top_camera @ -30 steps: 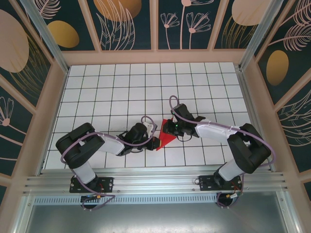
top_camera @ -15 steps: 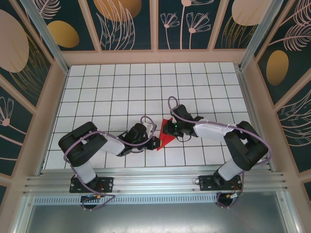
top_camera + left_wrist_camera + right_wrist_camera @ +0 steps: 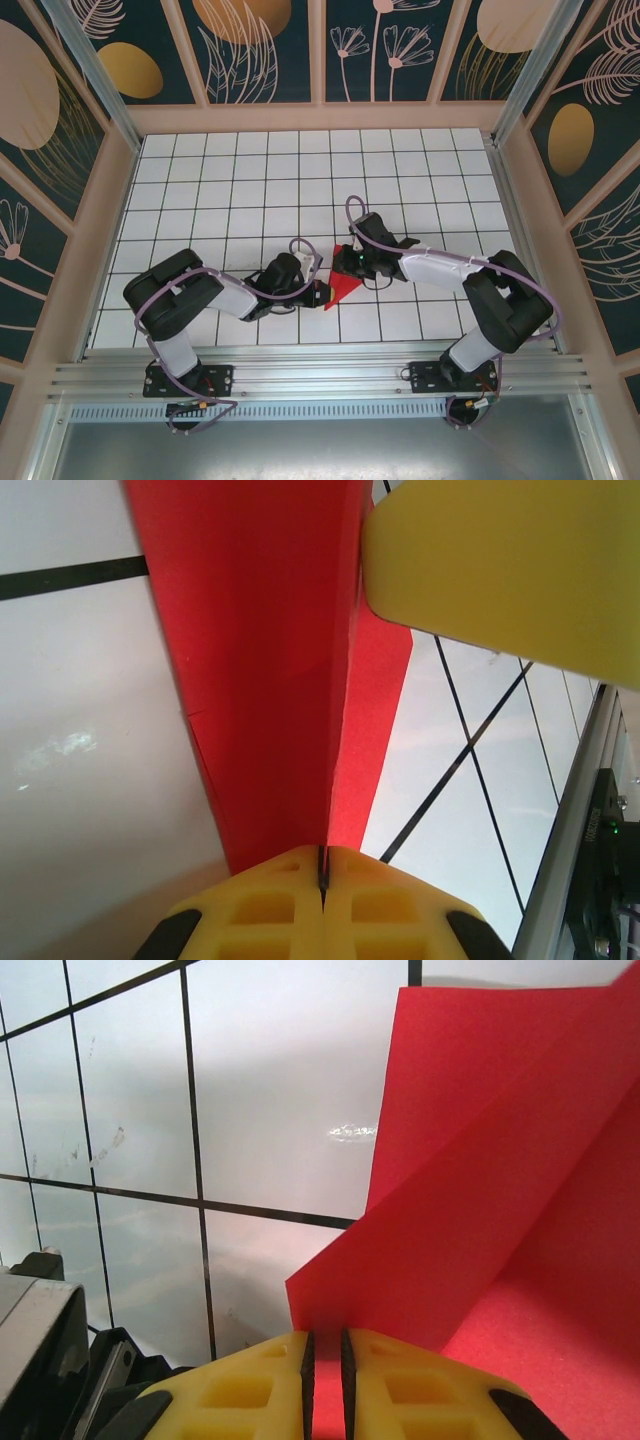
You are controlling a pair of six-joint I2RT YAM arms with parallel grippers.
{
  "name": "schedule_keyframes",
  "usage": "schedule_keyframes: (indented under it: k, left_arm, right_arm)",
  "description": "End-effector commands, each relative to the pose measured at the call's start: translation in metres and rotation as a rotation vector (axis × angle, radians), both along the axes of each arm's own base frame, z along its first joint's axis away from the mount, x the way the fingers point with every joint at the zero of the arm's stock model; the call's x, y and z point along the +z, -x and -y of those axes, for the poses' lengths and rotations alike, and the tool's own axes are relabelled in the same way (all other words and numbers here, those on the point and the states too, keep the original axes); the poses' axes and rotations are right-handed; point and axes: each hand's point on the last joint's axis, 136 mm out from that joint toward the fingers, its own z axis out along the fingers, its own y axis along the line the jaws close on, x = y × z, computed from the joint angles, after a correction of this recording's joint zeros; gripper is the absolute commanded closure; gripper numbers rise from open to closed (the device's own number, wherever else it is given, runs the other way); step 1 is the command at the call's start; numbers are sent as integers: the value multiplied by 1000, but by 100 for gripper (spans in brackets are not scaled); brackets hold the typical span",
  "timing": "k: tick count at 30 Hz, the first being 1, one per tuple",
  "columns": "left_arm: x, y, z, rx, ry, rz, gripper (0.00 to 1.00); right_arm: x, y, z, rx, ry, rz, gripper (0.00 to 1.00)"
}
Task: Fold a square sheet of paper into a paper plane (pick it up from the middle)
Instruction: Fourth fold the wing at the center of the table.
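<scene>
Square sheet of paper (image 3: 343, 287) mid-fold: left claw (image 3: 322, 858) closed on it, right claw (image 3: 325, 1345) part open at it; align crease, pull gently.

The sheet of paper (image 3: 345, 290) lies on the table (image 3: 250, 180) near its front edge (about midway across), between the grippers: the left gripper (image 3: 318, 294) at its left corner, the right gripper (image 3: 347, 266) at its far edge.
</scene>
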Motion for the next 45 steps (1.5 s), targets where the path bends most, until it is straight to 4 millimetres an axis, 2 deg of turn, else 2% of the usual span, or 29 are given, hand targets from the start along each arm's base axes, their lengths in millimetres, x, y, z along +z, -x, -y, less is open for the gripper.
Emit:
schedule_keyframes:
  k: [1, 7, 18, 20, 25, 31, 37, 42, 45]
  left_arm:
    - [-5, 4, 6, -24, 6, -41, 100]
    - [-7, 6, 7, -38, 13, -63, 100]
    - [-6, 4, 4, -16, 35, -80, 100]
    - [-6, 3, 3, -12, 30, -77, 92]
    - [-6, 3, 0, -12, 12, -68, 84]
    - [-5, 7, -4, -16, 14, -61, 87]
    - [-5, 6, -3, -15, 12, -58, 99]
    - [-10, 7, -5, -8, 3, -72, 100]
    - [-14, 7, -7, 6, -4, -87, 100]
  right_arm:
    - [7, -6, -9, 12, -31, 23, 82]
    - [-2, -15, -1, -24, 20, 22, 82]
    - [-15, -20, 4, -32, 38, 0, 83]
    - [-17, -21, 5, -35, 42, -3, 83]
    - [-21, -21, 9, -45, 60, -13, 83]
    - [-23, -21, 11, -57, 67, -20, 84]
    - [-25, -21, 13, -60, 77, -24, 84]
    - [-28, -20, 14, -60, 80, -31, 84]
    - [-19, -21, 11, -55, 62, -11, 84]
